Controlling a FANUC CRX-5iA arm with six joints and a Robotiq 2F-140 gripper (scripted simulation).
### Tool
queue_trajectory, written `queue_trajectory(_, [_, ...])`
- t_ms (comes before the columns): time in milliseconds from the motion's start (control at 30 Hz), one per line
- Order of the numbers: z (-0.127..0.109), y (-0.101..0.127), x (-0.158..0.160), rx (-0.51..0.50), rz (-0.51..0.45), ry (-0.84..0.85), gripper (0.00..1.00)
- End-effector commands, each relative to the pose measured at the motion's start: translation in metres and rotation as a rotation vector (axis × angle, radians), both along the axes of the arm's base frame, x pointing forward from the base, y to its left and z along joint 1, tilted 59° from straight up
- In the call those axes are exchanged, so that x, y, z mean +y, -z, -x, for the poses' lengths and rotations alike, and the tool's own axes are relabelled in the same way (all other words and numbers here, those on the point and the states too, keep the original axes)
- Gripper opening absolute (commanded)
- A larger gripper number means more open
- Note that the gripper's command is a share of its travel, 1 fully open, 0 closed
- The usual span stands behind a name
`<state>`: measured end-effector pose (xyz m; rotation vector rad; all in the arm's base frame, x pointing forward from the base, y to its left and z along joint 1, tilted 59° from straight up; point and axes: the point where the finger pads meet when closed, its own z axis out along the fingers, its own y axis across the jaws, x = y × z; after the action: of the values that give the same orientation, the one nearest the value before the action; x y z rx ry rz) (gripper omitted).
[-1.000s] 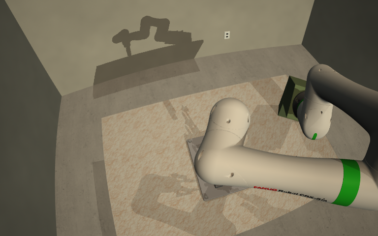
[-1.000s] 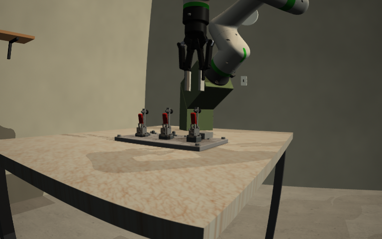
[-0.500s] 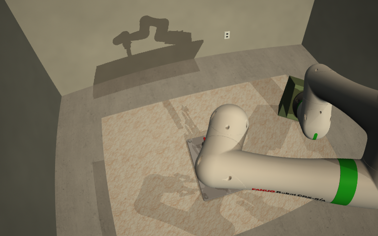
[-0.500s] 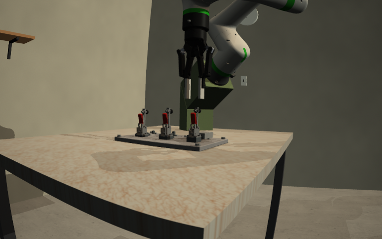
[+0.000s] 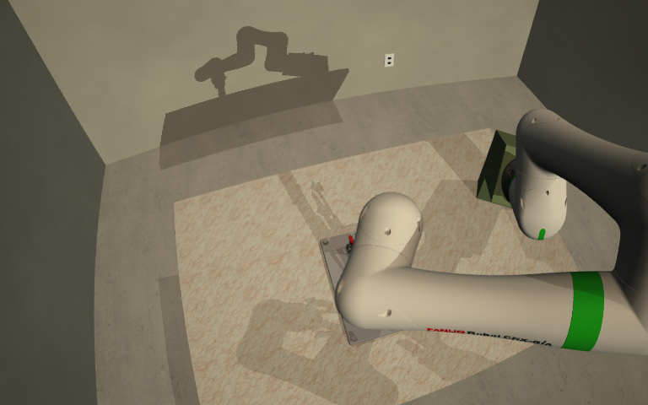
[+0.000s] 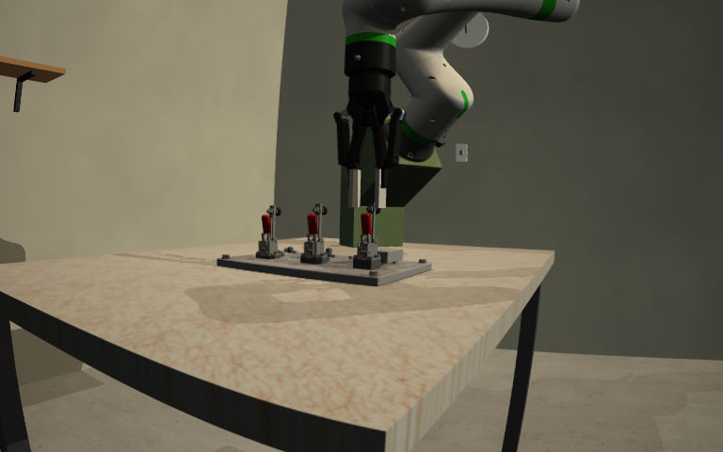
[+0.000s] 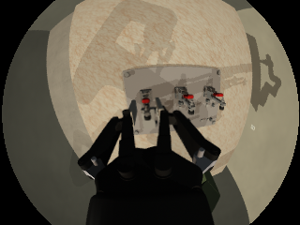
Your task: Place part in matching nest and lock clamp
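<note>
So the tool [image 6: 366,202] is hanging right over the nearest red clamp handle [image 6: 365,222] on the fixture plate [image 6: 396,274], fingers set narrow and holding nothing. I'm guessing it's lining up to work that clamp, so next it needs a careful drop onto the handle. Can't spot the part anywhere.

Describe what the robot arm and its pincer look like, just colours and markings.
The arm is cream-white with rounded joints, bright green bands and red-and-black FANUC lettering. A black wrist collar carries the black pincer, whose linkage fingers end in pale grey pads.
</note>
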<state>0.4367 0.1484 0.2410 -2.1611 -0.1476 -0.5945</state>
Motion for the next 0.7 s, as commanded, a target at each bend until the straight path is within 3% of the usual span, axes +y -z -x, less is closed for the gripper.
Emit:
queue_trajectory(0, [-0.0023,0.0027,0.004,0.0,0.0,0.001,0.28])
queue_trajectory(667, [-0.0034,0.0043,0.0065,0.0,0.0,0.001,0.28])
